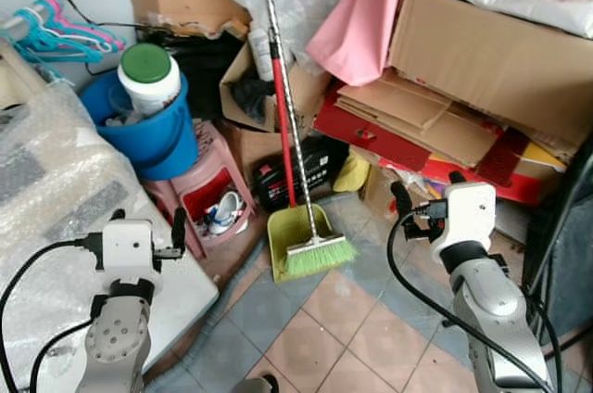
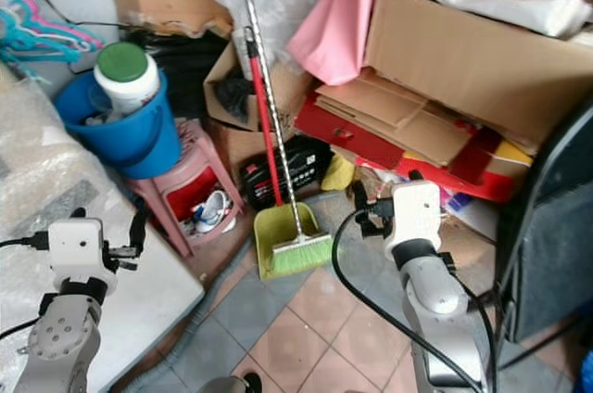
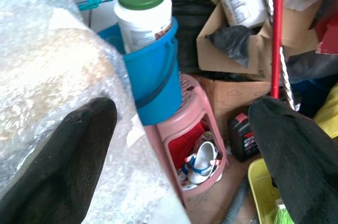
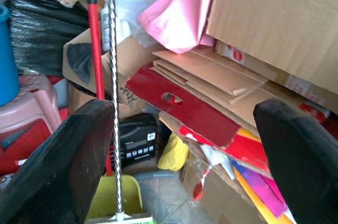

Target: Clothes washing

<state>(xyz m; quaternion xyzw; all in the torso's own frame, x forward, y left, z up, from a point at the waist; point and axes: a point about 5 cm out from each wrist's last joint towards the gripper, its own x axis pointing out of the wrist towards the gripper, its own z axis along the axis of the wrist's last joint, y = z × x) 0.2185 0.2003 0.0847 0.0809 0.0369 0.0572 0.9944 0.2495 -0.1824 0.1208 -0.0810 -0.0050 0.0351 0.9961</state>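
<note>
While both arms are held raised in front of the body, nothing is gripped: the left gripper (image 3: 174,150) is seen with its two black fingers (image 3: 58,160) spread wide apart and empty, and the right gripper (image 4: 179,155) is likewise spread wide and empty. A blue bucket (image 1: 153,129) is taken as landmark; it is set on a pink plastic stool (image 1: 199,184) in the corner. Inside the bucket a white jar with a green lid (image 1: 148,78) is stood upright, rising above the rim. Under the bucket, within the stool, a small white and blue shoe (image 1: 222,212) is lodged. Left of the bucket a bubble-wrapped white appliance (image 1: 56,217) is placed, just beside it, and the left gripper is held over its near corner. Above and left of the bucket pink and teal hangers (image 1: 65,31) are hung on a rail. Right of the bucket a red-handled yellow-green dustpan (image 1: 292,235) and a green-bristled broom (image 1: 320,254) are leaned upright against open cardboard boxes (image 1: 269,87). Farther right of the bucket flattened cardboard (image 1: 426,120), a red sheet (image 4: 185,105) and a pink cloth (image 1: 366,13) are piled, with the right gripper held in front of that pile. Whether any laundry is lying in the bucket cannot be told.
</note>
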